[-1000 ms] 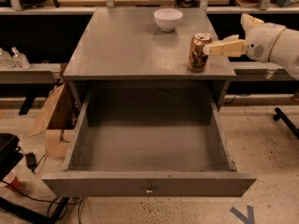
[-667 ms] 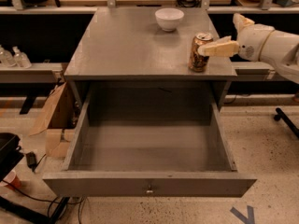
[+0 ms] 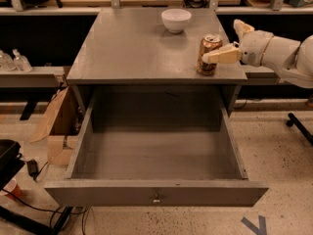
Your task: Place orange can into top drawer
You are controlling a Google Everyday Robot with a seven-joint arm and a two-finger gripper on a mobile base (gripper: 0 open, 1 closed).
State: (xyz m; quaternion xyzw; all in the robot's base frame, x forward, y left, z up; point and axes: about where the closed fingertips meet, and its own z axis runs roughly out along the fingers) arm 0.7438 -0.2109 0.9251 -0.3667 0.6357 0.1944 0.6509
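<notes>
Fingers (image 3: 222, 57) are seen spread apart, not closed on anything; the near one is laid across the front of the orange can (image 3: 209, 47), the far one is raised behind and right of it. Contact cannot be confirmed from this angle.

Nearest: the top drawer (image 3: 156, 192) is pulled fully out, its knob (image 3: 156, 198) centred on the front panel. Nothing is seen inside; the floor and walls are bare grey.

Above it: the cabinet top (image 3: 132, 48). The orange can is stood upright near the right front edge, not yet in the drawer.

Change noted: over the last second the gripper (image 3: 220, 41) has been brought leftward from the right, so that the near finger, earlier just over the can's right side, now overlaps more of it. The can has not shifted. This is judged to be the approach to the grasp; closing, lifting and lowering into the drawer remain to be done.

Farther back: a white bowl (image 3: 176, 19) is set near the rear edge, well apart from the can. No contents can be made out in it.
</notes>
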